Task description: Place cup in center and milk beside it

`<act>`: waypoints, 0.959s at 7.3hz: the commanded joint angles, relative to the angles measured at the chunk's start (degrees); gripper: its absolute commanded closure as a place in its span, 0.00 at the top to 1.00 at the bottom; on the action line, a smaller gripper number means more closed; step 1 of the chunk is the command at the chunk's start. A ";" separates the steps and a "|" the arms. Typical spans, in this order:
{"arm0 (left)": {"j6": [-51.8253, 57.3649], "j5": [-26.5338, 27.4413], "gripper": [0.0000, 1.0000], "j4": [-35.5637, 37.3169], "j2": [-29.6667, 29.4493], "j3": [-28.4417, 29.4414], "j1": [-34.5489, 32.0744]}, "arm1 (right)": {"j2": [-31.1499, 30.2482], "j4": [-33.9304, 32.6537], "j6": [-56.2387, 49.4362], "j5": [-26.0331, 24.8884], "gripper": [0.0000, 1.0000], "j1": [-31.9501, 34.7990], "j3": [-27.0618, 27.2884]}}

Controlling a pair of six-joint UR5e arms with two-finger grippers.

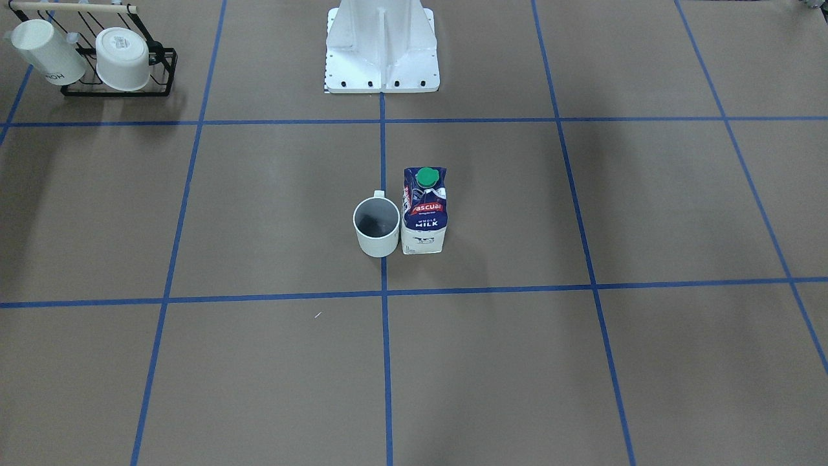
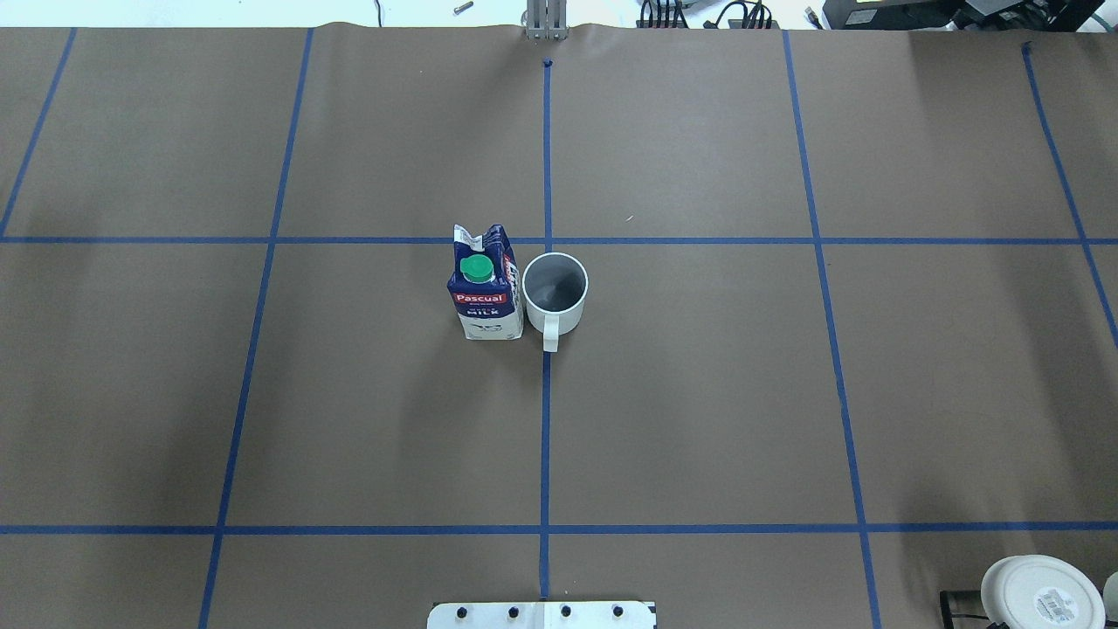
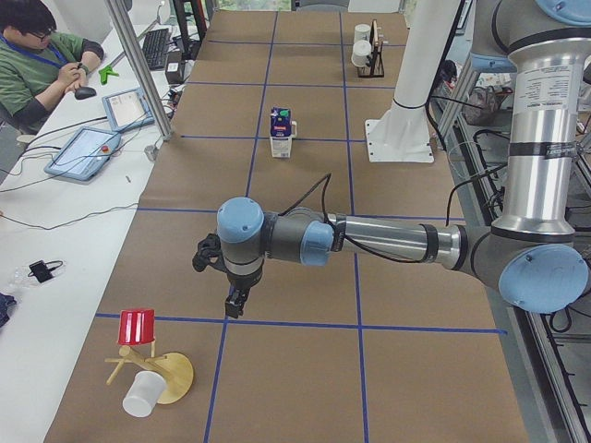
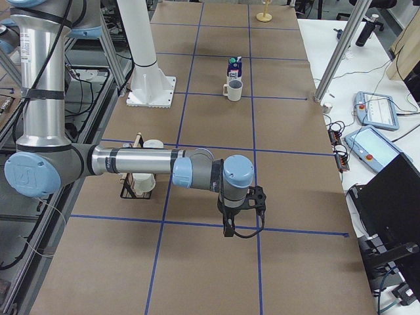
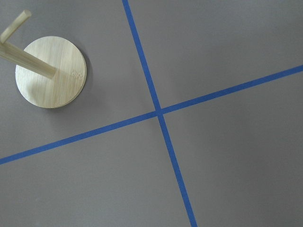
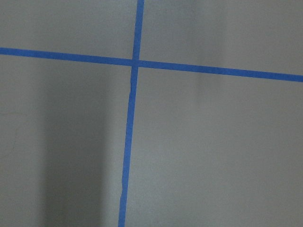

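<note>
The cup [image 1: 376, 226] stands upright on the center [image 2: 546, 393], over the straight blue tape line, with its handle towards the robot's base. The milk [image 1: 424, 213] stands upright right beside it, close against its wall; in the overhead view the milk [image 2: 485, 288] is left of the cup [image 2: 555, 293]. Both show far off in the exterior right view [image 4: 234, 90]. My left gripper [image 3: 235, 309] shows only in the exterior left view, pointing down far from them. My right gripper [image 4: 229, 231] shows only in the exterior right view. I cannot tell if either is open.
A black rack [image 1: 119, 87] with two white cups stands at the table corner on my right. A wooden stand [image 3: 152, 369] with a red cup [image 3: 137, 328] and a white cup [image 3: 143, 395] is near the left gripper; its round base [image 5: 51, 72] shows below the left wrist.
</note>
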 commanded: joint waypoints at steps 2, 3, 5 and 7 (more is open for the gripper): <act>-0.02 0.35 0.99 0.00 0.69 0.18 0.01 | 0.00 0.02 0.06 0.00 1.00 0.08 0.44; -0.02 0.35 0.99 0.00 0.87 -0.08 -0.07 | 0.00 0.02 0.06 0.00 1.00 0.00 0.45; -0.02 0.35 0.99 0.00 0.96 -0.09 -0.16 | 0.09 0.02 -0.03 -0.09 1.00 0.00 0.45; -0.02 0.35 0.99 0.00 2.00 -0.17 -0.07 | 0.09 0.02 -0.03 -0.09 1.00 -0.01 0.45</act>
